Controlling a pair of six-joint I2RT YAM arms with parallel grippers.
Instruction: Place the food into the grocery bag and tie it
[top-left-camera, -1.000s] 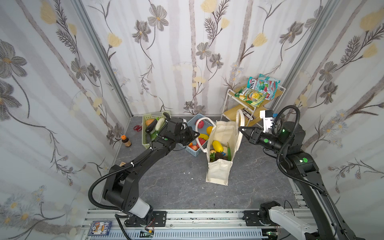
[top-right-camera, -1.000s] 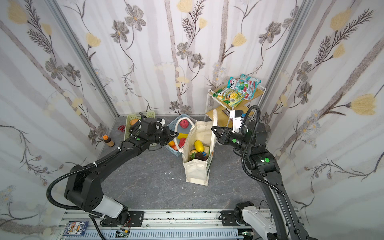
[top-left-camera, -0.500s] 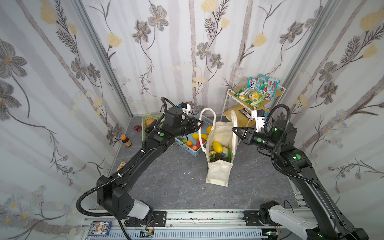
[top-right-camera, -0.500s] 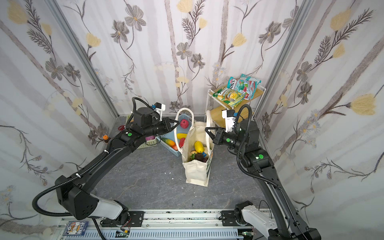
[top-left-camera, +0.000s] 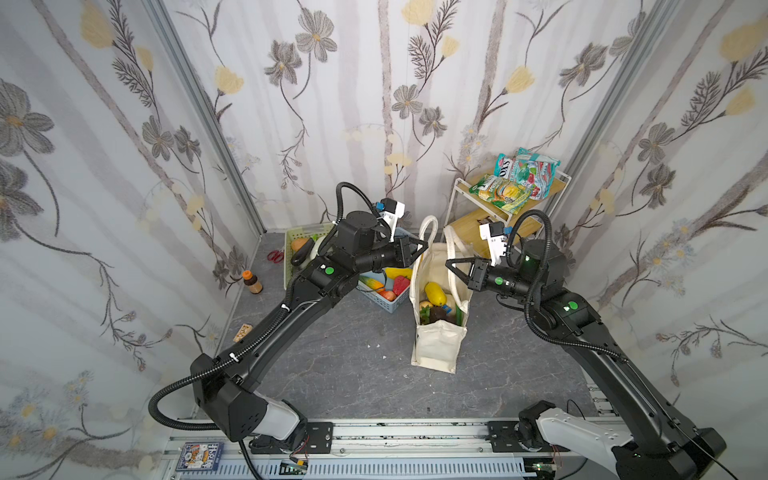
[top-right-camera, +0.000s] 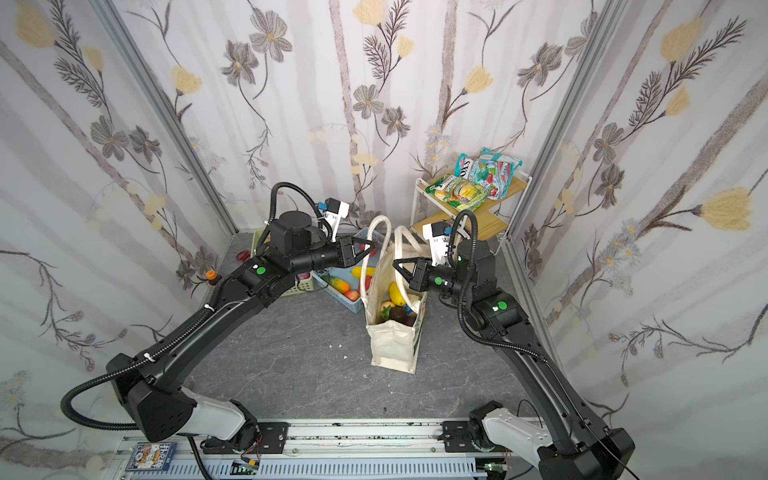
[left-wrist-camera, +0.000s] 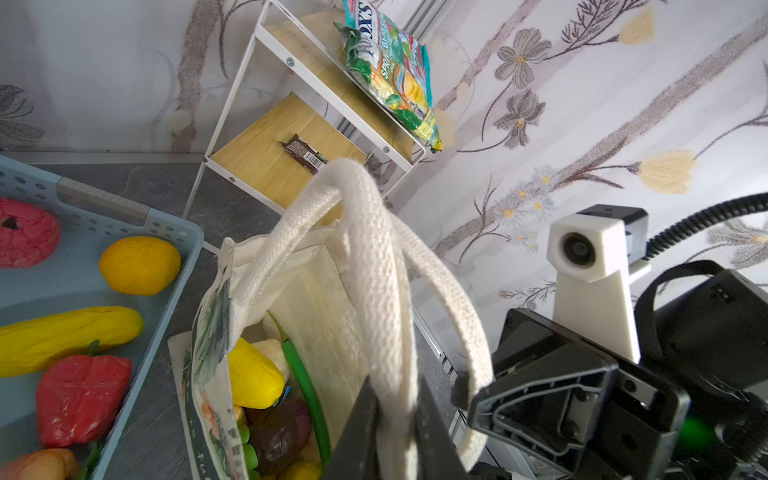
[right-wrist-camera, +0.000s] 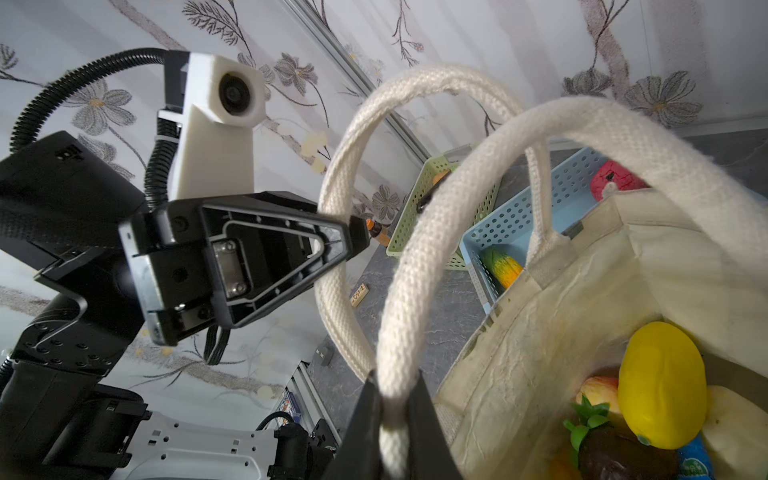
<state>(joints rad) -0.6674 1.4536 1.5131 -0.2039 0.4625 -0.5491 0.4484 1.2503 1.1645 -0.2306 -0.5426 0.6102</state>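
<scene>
Left wrist view shows the left gripper (left-wrist-camera: 395, 401) clamped on the left woven cream handle (left-wrist-camera: 374, 270) of the upright cream canvas grocery bag (top-left-camera: 436, 349) standing mid-table, right gripper (right-wrist-camera: 392, 392) clamped on the right handle (right-wrist-camera: 415, 241); I'd cross them slowly, tension even.

One tote (top-left-camera: 436, 349), two handles (right-wrist-camera: 401, 299), two baskets (top-left-camera: 394, 304), perhaps three snack packets (top-left-camera: 505, 193).

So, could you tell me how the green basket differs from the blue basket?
The green basket sits farther left, near the wall; the blue basket stands beside the grocery bag. Green holds an orange piece and a dark piece; blue, a yellow piece and a red piece. Both are perforated plastic.
</scene>
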